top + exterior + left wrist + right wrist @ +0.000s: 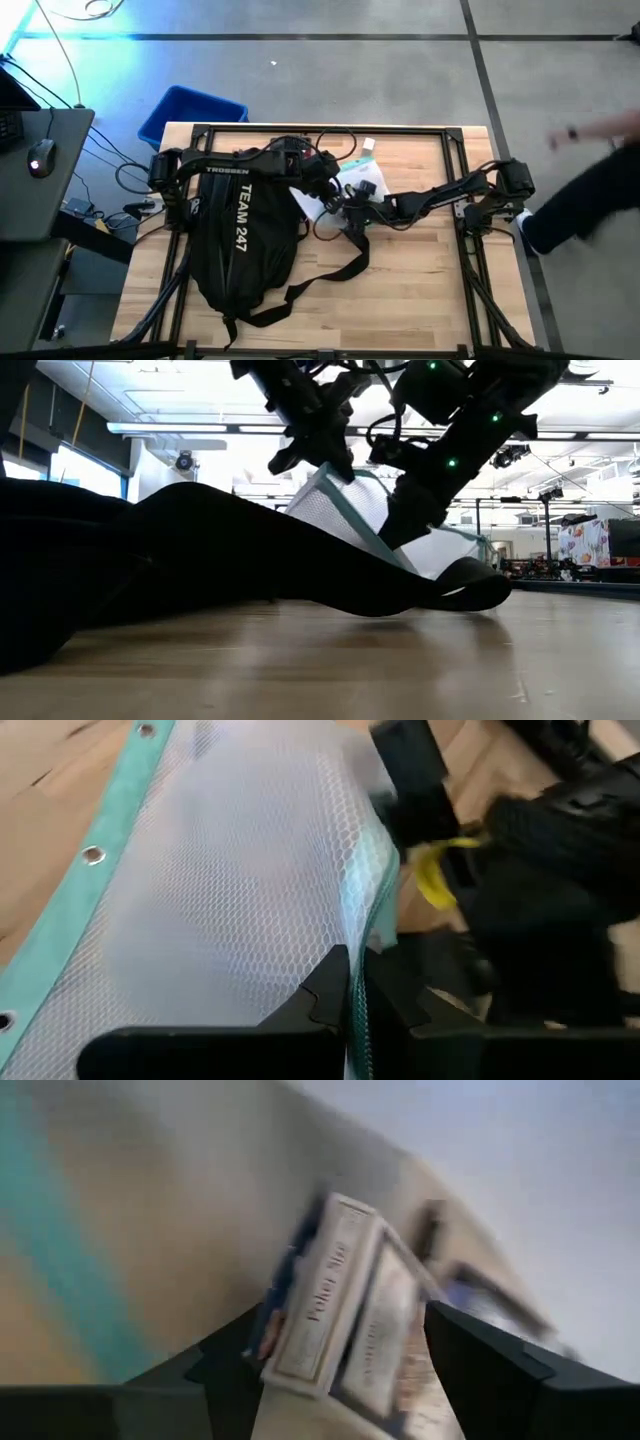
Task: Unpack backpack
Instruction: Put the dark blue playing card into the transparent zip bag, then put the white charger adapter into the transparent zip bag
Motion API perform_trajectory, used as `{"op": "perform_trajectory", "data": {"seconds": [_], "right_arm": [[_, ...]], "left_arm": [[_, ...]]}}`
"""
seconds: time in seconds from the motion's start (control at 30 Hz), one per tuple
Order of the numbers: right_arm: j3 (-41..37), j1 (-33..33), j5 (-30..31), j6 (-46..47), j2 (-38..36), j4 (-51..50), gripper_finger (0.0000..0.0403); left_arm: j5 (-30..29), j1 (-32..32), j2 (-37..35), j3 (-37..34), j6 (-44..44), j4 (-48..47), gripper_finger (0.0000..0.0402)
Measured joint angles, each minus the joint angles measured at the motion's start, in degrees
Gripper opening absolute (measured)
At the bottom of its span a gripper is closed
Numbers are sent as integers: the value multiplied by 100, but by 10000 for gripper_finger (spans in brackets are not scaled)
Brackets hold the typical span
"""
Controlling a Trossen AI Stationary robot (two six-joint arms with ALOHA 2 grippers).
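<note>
The backpack [243, 245] lies flat on the wooden table [420, 290], left of centre, its white "TEAM 247" lettering facing up and its long black straps [335, 275] trailing toward the near edge and to the right; in the low view its dark bulk [180, 560] fills the left side.

Just beyond the backpack's far right corner, a white mesh pouch with teal edging [220, 890] is raised off the table, and both arms meet over it; the left gripper [350, 1010] has its fingers pressed together on the pouch's teal rim, pinching it; the right gripper [330, 1370] stands partly open, its two fingers set apart on either side of a small box of playing cards [335, 1305]; whether the fingers touch the box cannot be told, as the view is smeared. In the high view the right gripper [352, 205] sits over the pouch [350, 180], the right arm reaching in from the table's right side.

Farther off, a blue bin [190, 112] stands on the floor beyond the far left corner; a person's bare forearm and dark-trousered leg show at the right edge.
</note>
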Motion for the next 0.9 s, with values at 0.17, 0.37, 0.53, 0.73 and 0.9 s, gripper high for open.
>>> {"op": "perform_trajectory", "data": {"seconds": [0.17, 0.37, 0.53, 0.73, 0.9], "right_arm": [[0, 146, -465, -12, -48, 56, 234], [-4, 308, -972, 89, -221, -394, 206], [-4, 235, -1434, 116, -308, -1250, 141], [-4, -123, -1289, -74, -48, -1382, 26], [-4, -451, -897, -2, 387, -439, 12]], "left_arm": [[-49, 12, 0, 0, 70, -264, 0], [-55, 12, 0, 0, 106, -386, 0], [-66, 12, 0, 0, 113, -459, 0], [-70, 14, 0, 0, 154, -449, 0], [-70, 14, 0, 0, 159, -448, 0]]}}
